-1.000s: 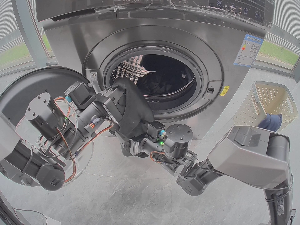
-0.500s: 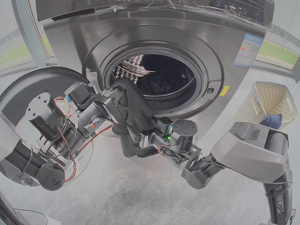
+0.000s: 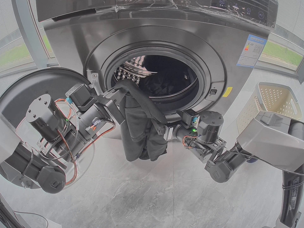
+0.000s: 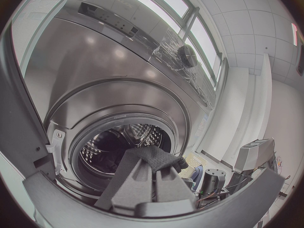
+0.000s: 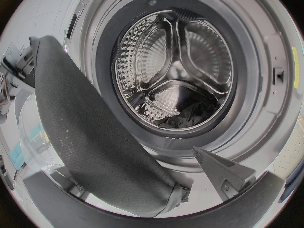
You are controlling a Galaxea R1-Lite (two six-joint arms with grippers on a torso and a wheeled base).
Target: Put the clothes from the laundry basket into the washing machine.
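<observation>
Garment of black knit cloth (image 3: pixel 141 133) held up before the open round mouth of grey steel front-loading washing machine (image 3: pixel 177 29), outside the drum. Upper edge pinched in left gripper (image 3: pixel 122 93), clenched tight on the fabric just beside the lower left rim of the opening; in left wrist view, left gripper (image 4: pixel 155 170) with both dark fingers (image 4: pixel 139 181) pressed together, a fold of cloth over their tips. From there, a taut band of the same cloth slanting down to right gripper (image 3: pixel 161 128), lower and further right, just below the door seal. Right gripper spread wide, not clenched: in right wrist view one dark finger (image 5: pixel 221 171) bare and apart from the fabric, the other hidden under the band, hemmed end bunched near the gripper's base. Rest of the garment hanging in loose folds between the two arms, clear of pale grey tiled floor (image 3: pixel 152 193). Deep inside shiny perforated steel drum (image 5: pixel 164 64), a heap of other dark clothes (image 5: pixel 190 116) at the bottom. Round machine door (image 3: pixel 41 83) swung fully open to the left, behind left arm. Cream perforated plastic laundry basket (image 3: pixel 275 102) on the floor right of the machine, well apart from both grippers
</observation>
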